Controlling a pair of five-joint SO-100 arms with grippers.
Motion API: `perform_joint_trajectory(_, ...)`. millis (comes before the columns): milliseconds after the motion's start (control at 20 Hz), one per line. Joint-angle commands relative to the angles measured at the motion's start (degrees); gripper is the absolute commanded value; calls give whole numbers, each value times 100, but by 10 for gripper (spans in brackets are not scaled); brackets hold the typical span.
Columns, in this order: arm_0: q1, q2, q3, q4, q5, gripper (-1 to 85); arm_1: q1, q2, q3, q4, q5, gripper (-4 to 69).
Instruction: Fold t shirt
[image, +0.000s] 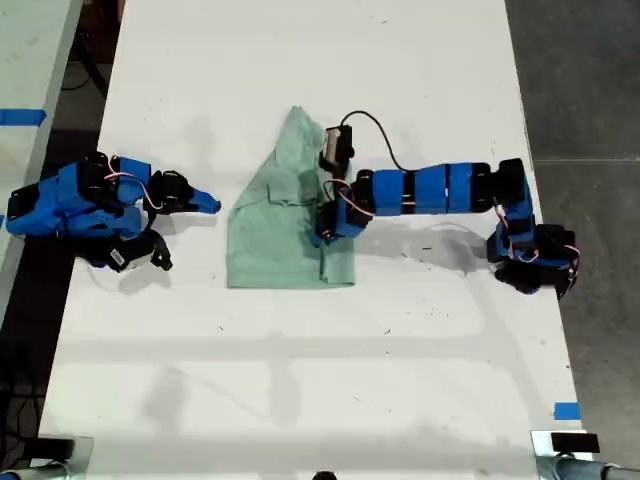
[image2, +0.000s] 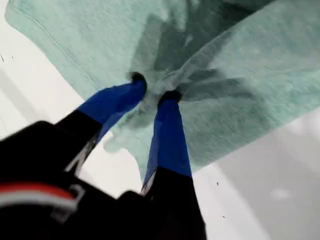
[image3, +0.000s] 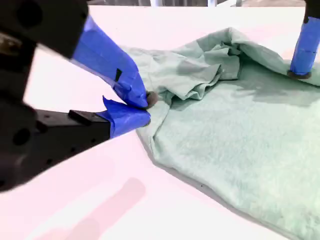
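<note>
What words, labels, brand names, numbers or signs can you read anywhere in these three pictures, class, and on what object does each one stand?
None can be read in any view.
The t shirt is plain, with no print or visible label.
My first gripper and my second gripper show only blue tape and black parts, no lettering.
The blue tape pieces on the table are blank.

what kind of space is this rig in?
Probably a lab or workshop: a long white table with clamps at its near edge, blue tape markers, and bare concrete floor beside it.
</note>
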Motion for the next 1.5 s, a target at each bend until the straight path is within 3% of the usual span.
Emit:
perform_joint_trajectory(0, 62, 35, -97, 0, 0, -1, -88, 369, -387, 26, 62, 233)
perform_joint_trajectory(150, 53, 35, -105, 0, 0, -1, -9, 1160, -193, 527, 53, 203)
perform_joint_trajectory(200, 53, 35, -105, 0, 9, -1, 35, 1547, 9, 747, 114, 141)
perform_joint_trajectory(250, 53, 35, -105, 0, 9, -1, 79, 1986, 290, 1055, 246, -4)
perform_joint_trajectory(350, 53, 35, -105, 0, 9, -1, 211, 3208, 1591, 1160, 483, -7)
perform_joint_trajectory(650, 44, 35, -105, 0, 9, -1, 527, 7699, 7796, -589, 984, -6)
perform_joint_trajectory(850, 53, 35, -97, -9, -9, -1, 589, 9176, 10362, -1951, 993, -6)
perform_joint_trajectory(1000, 35, 35, -97, -18, -18, -1, 615, 11610, 11347, -1266, 1116, -6)
perform_joint_trajectory(1100, 26, 35, -79, -35, -26, -1, 703, 13500, 11663, 149, 1318, -6)
perform_joint_trajectory(1200, 18, 26, -70, -53, -44, -1, 747, 13491, 11769, -105, 1160, -5)
perform_joint_trajectory(1450, -18, 26, -79, -44, -44, -1, 765, 13491, 11769, -79, 1195, -5)
